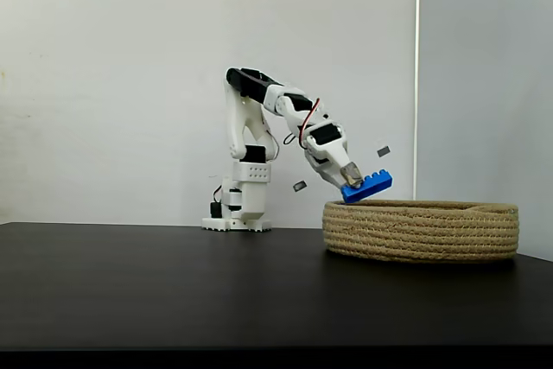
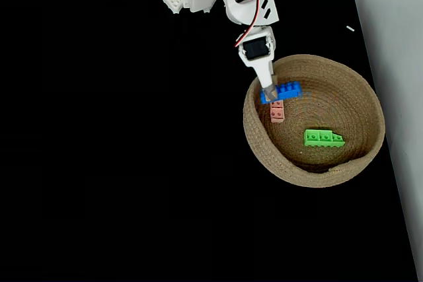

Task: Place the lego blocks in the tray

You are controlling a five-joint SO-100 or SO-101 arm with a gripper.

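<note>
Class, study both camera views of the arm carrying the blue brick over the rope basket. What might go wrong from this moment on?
1. The gripper pinches the blue brick by one end, so the tilted brick may twist or slip out early.
2. It hangs just above the near rim of the basket; dropped here, it might clip the rim and bounce onto the table.
3. From above, the blue brick sits over the pink brick, so it may land on it and knock it.
</note>
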